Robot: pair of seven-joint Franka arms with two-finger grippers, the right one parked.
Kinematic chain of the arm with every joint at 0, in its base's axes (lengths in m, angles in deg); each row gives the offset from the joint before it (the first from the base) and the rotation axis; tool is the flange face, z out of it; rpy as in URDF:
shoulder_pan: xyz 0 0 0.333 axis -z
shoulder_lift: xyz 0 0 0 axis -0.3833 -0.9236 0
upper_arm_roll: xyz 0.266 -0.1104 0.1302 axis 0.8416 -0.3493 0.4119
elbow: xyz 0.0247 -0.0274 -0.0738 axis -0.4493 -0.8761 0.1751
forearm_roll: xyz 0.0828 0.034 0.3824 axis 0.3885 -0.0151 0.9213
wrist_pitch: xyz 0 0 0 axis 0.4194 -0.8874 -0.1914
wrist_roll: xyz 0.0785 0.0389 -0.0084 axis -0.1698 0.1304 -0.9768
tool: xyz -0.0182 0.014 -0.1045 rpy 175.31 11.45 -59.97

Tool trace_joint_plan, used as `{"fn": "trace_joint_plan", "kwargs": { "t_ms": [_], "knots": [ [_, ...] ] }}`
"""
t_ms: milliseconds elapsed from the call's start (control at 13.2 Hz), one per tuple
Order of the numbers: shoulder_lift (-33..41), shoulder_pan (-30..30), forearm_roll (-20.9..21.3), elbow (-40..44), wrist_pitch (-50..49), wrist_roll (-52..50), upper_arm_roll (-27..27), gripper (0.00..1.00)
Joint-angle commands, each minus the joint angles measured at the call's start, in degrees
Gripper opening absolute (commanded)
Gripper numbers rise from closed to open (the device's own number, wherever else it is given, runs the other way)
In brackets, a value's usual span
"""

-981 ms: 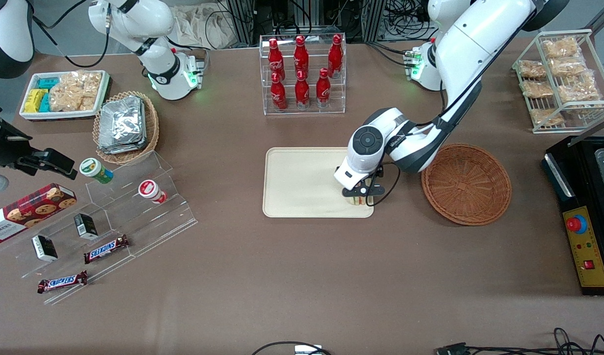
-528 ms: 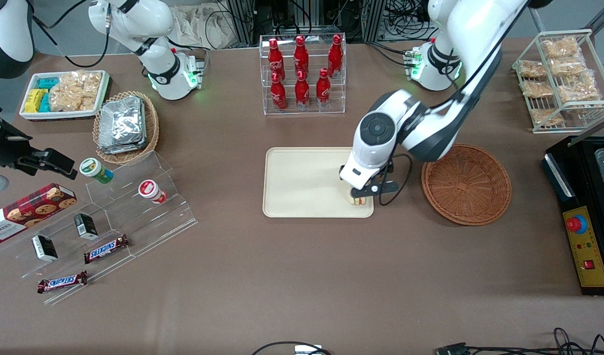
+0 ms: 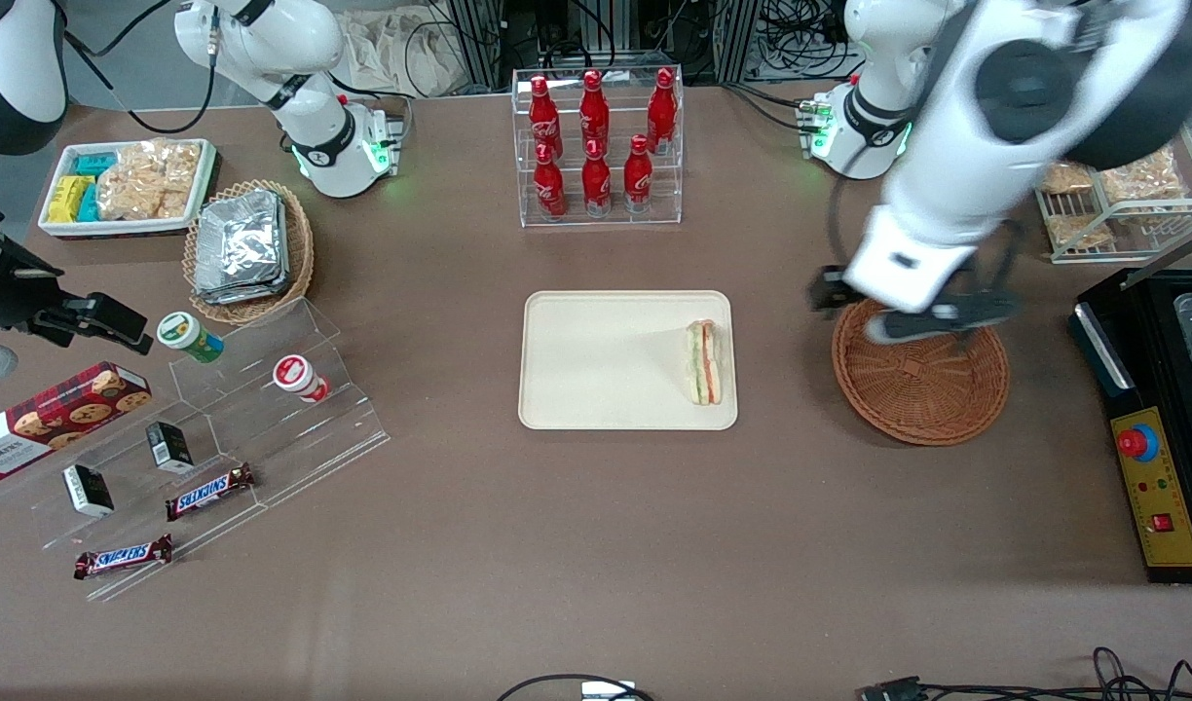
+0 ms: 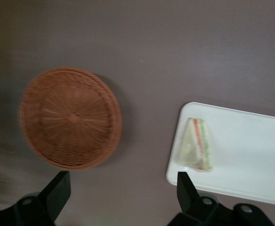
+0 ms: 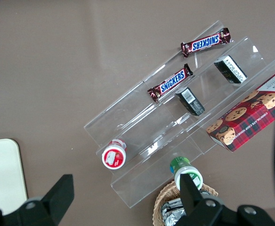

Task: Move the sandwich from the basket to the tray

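From the front camera I see the sandwich (image 3: 705, 362) lying flat on the tray (image 3: 596, 360), at the tray's right edge in the centre of the frame, with its green and orange-red layers showing. The basket (image 3: 932, 389) sits on the brown desk (image 3: 596, 545) to the right of the tray, apart from it, and holds nothing. My gripper (image 3: 912, 313) hangs in the air over the basket's upper rim in the frame, well clear of the sandwich. It is motion-blurred here, so from this camera I cannot tell how its fingers stand. A clear rack of red bottles (image 3: 596, 136) stands above the tray in the frame.

From the left wrist camera I see both dark fingers (image 4: 57, 193) spread wide apart, with nothing between them. Between and above them lies bare desk (image 4: 175, 52), with the basket (image 4: 70, 117) to one side and the tray (image 4: 250, 160) to the other. The sandwich (image 4: 197, 150) lies on the tray, just inside the rim nearest the basket.

From the right wrist camera I see only a corner of the tray (image 5: 3, 174) at the lower left of the frame, and a clear stepped display (image 5: 175, 136) with two chocolate bars (image 5: 170, 85) on it.
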State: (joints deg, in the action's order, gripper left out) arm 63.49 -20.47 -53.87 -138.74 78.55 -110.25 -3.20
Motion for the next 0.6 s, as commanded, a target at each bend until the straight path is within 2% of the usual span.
{"fn": "trace_joint_plan", "kwargs": {
  "t_ms": [0,151,528],
  "knots": [
    [6.3,2.8,-2.3,-4.7,-0.7,9.2,10.3,1.0],
    [7.9,2.7,-2.5,-4.9,-1.0,14.3,13.3,1.0],
    [6.2,2.5,-2.9,-1.0,-1.4,15.1,17.7,1.0]
  ]
}}
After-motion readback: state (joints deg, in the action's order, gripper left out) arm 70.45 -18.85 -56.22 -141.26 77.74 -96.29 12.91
